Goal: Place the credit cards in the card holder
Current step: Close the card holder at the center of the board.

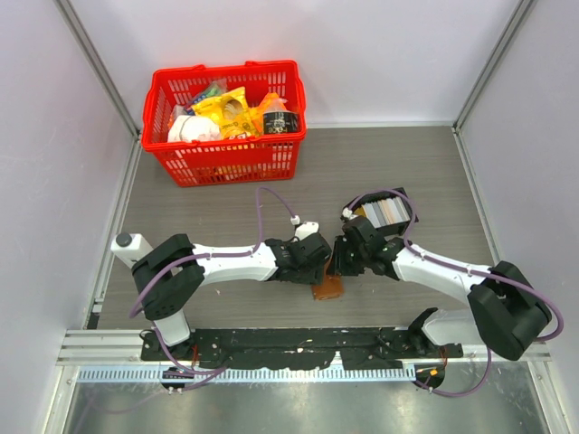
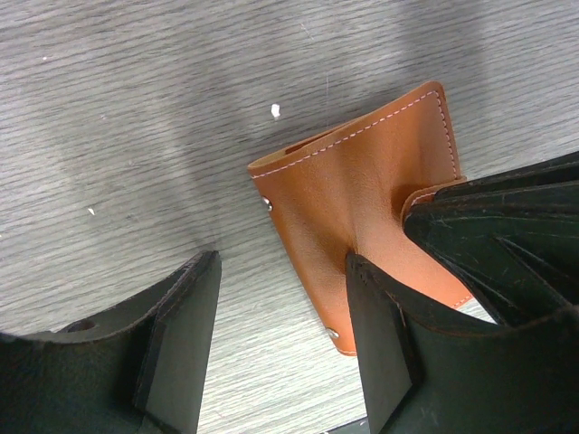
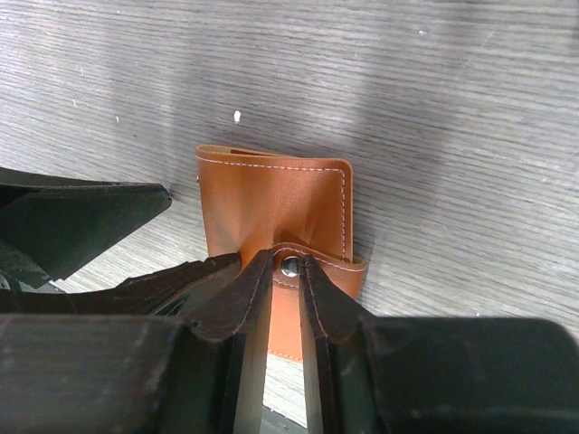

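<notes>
The brown card holder (image 1: 328,287) lies closed on the grey surface (image 1: 398,163), between the two arms. Left of it, the left gripper (image 2: 276,348) stands with jaws wide, one finger resting on the leather; right of it, the right gripper (image 3: 282,312) has narrow jaws pinching the snap tab (image 3: 294,265). This looks like the opening step: next, unsnap and lift the flap, while the cards (image 1: 384,212) wait in the black tray (image 1: 404,196) beyond the holder.

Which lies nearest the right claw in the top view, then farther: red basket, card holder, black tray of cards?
1. Card holder: right at the right claw, just toward the arm bases.
2. Black tray of cards: behind it, to the right.
3. Red basket: far back left.
</notes>
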`<state>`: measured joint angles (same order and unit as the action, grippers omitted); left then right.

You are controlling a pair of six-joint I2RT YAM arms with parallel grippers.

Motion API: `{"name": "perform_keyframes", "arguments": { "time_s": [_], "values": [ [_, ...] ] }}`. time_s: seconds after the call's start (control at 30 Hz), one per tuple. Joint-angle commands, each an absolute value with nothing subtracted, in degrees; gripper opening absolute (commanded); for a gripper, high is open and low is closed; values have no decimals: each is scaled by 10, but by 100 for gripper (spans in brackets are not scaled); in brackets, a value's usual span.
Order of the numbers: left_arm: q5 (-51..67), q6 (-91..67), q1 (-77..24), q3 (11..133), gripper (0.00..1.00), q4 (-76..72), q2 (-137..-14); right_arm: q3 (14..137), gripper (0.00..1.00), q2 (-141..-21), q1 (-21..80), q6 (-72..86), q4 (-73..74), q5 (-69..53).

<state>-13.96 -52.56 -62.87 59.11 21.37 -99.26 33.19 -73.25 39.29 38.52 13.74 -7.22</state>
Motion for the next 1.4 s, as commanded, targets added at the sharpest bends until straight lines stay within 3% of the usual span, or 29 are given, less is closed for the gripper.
{"name": "perform_keyframes", "arguments": {
  "time_s": [0.0,0.4,0.8,1.37],
  "values": [
    [-156,-530,-625,592,61,210,-995,352,23,-754,396,350,188,-83],
    [-158,-530,-619,596,61,216,-999,357,22,-748,397,316,229,-100],
    [-167,-516,-617,597,64,207,-973,378,24,-692,386,368,204,-18],
    [-153,-518,-613,609,67,207,-1003,323,25,-726,382,387,133,-118]
  ]
}}
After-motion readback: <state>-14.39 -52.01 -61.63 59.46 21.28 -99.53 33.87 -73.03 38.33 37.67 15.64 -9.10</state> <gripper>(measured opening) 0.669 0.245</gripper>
